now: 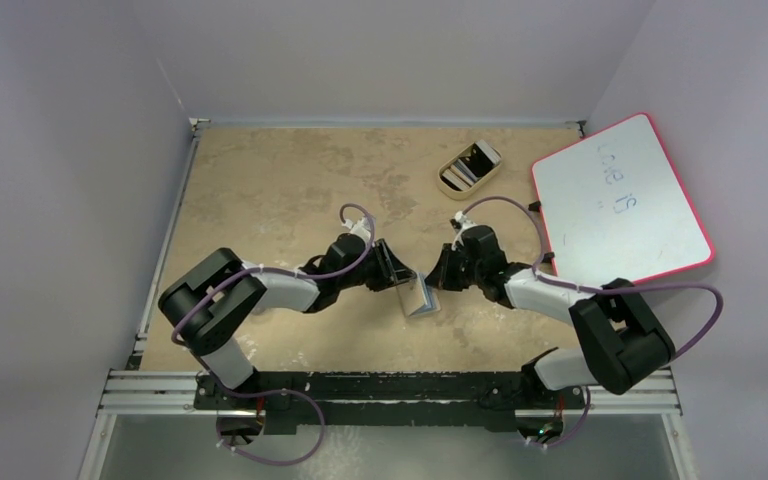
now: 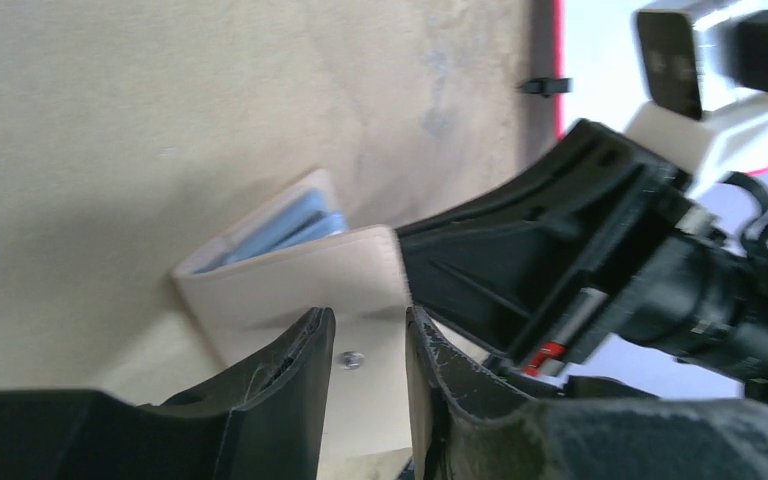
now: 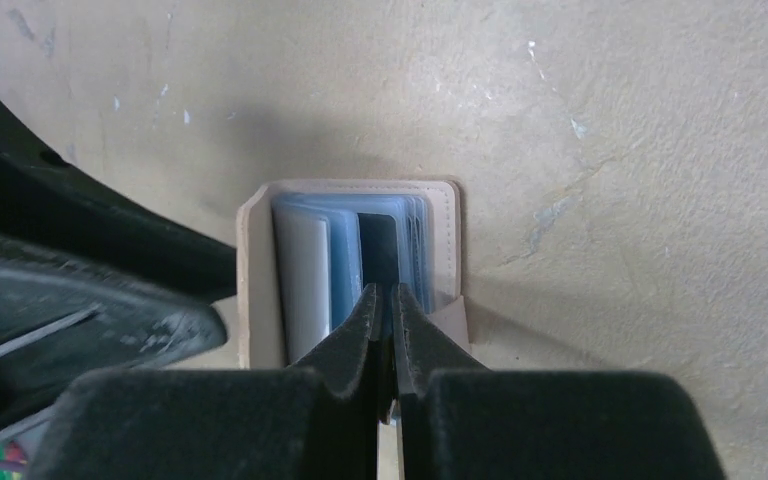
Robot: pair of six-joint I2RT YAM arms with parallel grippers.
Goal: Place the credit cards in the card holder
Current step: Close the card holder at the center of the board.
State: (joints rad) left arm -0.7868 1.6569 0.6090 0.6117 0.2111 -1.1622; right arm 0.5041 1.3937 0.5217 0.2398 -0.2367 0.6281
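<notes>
1. The whiteboard (image 1: 620,205) (smooth, red-rimmed, at the table's right edge) bore dark handwriting, upside down to the overhead camera. We could not read it with any certainty.
2. The holder (image 2: 290,285) lay near mid-table between both grippers. It was a tan, stitched, leather-like bifold, partly open, with a small metal snap stud (image 2: 350,358) on its outer panel.
3. The sleeves (image 3: 345,260), thin pale blue-grey plastic rectangles, stood fanned inside the holder.
4. The left gripper (image 2: 368,315) held its black jaws a narrow gap apart over the outer panel. We could not tell whether they touched it.
5. The right gripper (image 3: 382,292) was closed tight, its tips among the sleeves. We could not see whether it pinched one.
6. A tan oval tray (image 1: 455,185) with a raised rim held white and black cards at the far side of the mottled, sandy table (image 1: 280,190).
</notes>
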